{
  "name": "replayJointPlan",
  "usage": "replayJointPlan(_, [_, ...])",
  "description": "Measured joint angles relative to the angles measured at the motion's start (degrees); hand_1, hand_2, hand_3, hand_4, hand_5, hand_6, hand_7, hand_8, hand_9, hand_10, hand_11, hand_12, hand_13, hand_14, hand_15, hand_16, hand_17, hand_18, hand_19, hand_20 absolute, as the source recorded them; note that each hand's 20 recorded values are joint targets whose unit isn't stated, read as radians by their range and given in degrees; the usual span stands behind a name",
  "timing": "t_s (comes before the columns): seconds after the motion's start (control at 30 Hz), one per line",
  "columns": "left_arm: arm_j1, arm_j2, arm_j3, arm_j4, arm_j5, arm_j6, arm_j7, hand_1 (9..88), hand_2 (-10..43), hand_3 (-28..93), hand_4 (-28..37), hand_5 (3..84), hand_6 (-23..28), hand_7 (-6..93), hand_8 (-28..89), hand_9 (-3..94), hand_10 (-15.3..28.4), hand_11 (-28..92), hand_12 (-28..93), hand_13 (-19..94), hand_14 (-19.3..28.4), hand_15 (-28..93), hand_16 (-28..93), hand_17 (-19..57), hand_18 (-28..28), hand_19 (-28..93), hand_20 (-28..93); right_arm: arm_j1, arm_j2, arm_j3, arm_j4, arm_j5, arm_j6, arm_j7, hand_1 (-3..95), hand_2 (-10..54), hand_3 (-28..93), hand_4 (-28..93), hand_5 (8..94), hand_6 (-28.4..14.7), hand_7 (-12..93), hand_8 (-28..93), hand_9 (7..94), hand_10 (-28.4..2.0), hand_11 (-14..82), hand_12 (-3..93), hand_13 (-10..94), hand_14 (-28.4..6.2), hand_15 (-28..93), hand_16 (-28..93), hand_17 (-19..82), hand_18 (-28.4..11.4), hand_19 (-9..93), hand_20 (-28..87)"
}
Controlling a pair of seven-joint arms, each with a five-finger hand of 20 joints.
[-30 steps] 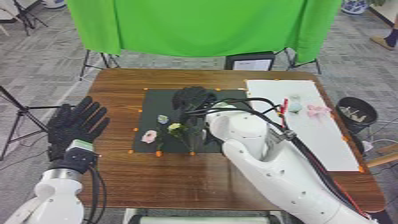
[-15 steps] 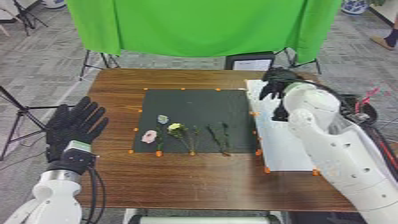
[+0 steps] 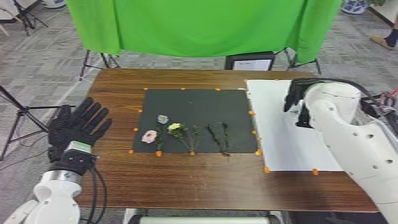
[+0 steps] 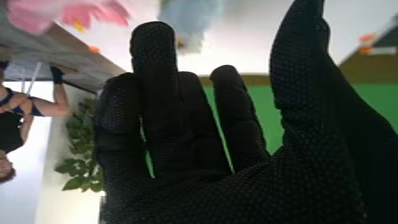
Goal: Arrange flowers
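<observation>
Has shifted from the sheet's far end to the right, now holding the black-gloved right hand [image 3: 296, 97] over the white rectangular sheet [image 3: 280, 145], with nearly straight fingers, thumb apart and nothing gripped. Keeps the black-gloved left hand [image 3: 75, 127] spread beside the dark rectangular mat [image 3: 195, 105]. Leaves unmoved on that mat the pale pink round flower [image 3: 149, 136], cream-yellow flower [image 3: 174, 126] and thin green stems [image 3: 225, 137].

The left arm [image 3: 55, 192] and right arm [image 3: 338, 132] are presenting rounded white surfaces with black cables [image 3: 104, 185]. The left hand [image 3: 73, 130] and right hand [image 3: 294, 99] are wearing textured black gloves [image 4: 240, 197].
</observation>
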Motion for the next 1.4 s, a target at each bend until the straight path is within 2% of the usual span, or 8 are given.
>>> replayJointPlan(0.2, [0.2,-0.06,-0.15,0.0,2.22,-0.14,-1.21,25.8,14.2,72,-28.3,45.3,10.3,11.1,-7,37.4,16.3,19,12,26,16.8,37,-6,-7.0,16.2,38,10,0.6,-0.1,-1.3,2.8,2.0,-0.4,2.7,47.1,-9.5,78,-28,46.6,-3.3,15,-12,45.8,-12.8,9.2,10.7,61,-12.8,51,18,33,-23.6,82,39])
replayJointPlan(0.37, [0.2,-0.05,0.13,0.0,2.48,0.11,-1.01,25.9,14.4,72,-28.3,46.0,10.4,11.4,-7,38.1,16.4,20,12,27,16.9,37,-6,-7.0,16.3,38,10,-1.0,-0.6,0.9,4.0,1.3,0.4,1.6,58.5,-9.5,69,-28,59.9,-0.2,20,-13,64.5,-10.0,13.9,13.8,69,-6.7,34,37,36,-20.0,78,32])
replayJointPlan(0.5, [0.2,-0.02,0.67,0.0,2.44,0.37,-0.35,26.0,14.5,73,-28.3,46.2,10.4,11.5,-7,38.4,16.5,20,12,27,17.0,38,-6,-7.0,16.3,38,10,-2.7,-0.4,0.8,4.5,-0.3,6.3,-0.3,61.3,-9.5,66,-28,70.5,1.2,27,-2,81.5,-7.9,6.5,32.1,73,-5.8,33,42,37,-20.3,78,36])
replayJointPlan(0.6, [0.2,-0.01,1.03,-0.01,2.44,0.63,0.17,26.0,14.5,73,-28.3,46.6,10.5,11.5,-7,39.0,16.4,21,12,27,17.0,38,-7,-6.9,16.4,38,10,-4.1,-0.1,0.6,4.6,-1.8,11.0,-1.4,61.5,-9.5,66,-28,75.3,2.0,29,0,87.5,-7.6,8.0,37.5,75,-6.5,38,41,38,-20.7,80,38])
replayJointPlan(0.97, [0.2,0.42,1.75,-0.06,2.34,1.67,2.07,25.6,14.2,74,-28.3,46.8,10.7,11.8,-7,37.7,16.3,21,12,25,16.5,38,-7,-6.9,16.3,38,10,-11.1,2.0,-0.6,-1.1,-6.3,24.9,-5.1,60.2,-9.5,69,-28,77.7,1.5,28,1,89.4,-7.7,7.9,39.5,77,-6.2,39,42,39,-21.1,82,39])
replayJointPlan(1.13, [0.8,0.97,1.6,-0.32,1.82,2.72,3.23,25.6,14.2,74,-28.3,46.7,10.7,11.9,-7,37.2,16.5,21,12,25,16.2,38,-7,-6.8,16.2,38,10,-11.2,2.0,-4.1,-7.0,-6.7,26.6,-6.8,60.0,-9.5,69,-28,77.6,1.3,27,1,89.2,-7.9,7.9,39.8,76,-6.2,39,42,39,-21.2,82,39])
replayJointPlan(1.27, [0.9,1.01,1.76,-0.28,1.74,2.86,3.26,25.6,14.2,74,-28.3,46.7,10.7,11.9,-7,37.2,16.4,20,12,25,16.3,37,-7,-6.7,16.2,38,10,-8.8,-0.1,-9.0,-10.3,-7.8,26.7,-10.4,60.0,-9.5,69,-28,77.5,1.3,27,2,89.1,-7.8,8.0,40.1,76,-6.2,40,42,38,-21.2,82,39])
replayJointPlan(1.4, [-0.3,1.03,3.36,0.21,1.81,2.75,2.91,25.5,14.1,74,-28.3,46.7,10.7,11.8,-7,37.3,16.5,20,12,25,16.3,37,-7,-6.7,16.2,38,10,-7.0,-5.5,-11.6,-10.8,-7.7,26.1,-12.1,59.6,-9.5,70,-28,77.0,1.3,28,2,89.0,-7.8,8.1,40.1,76,-6.2,40,42,38,-21.3,82,40])
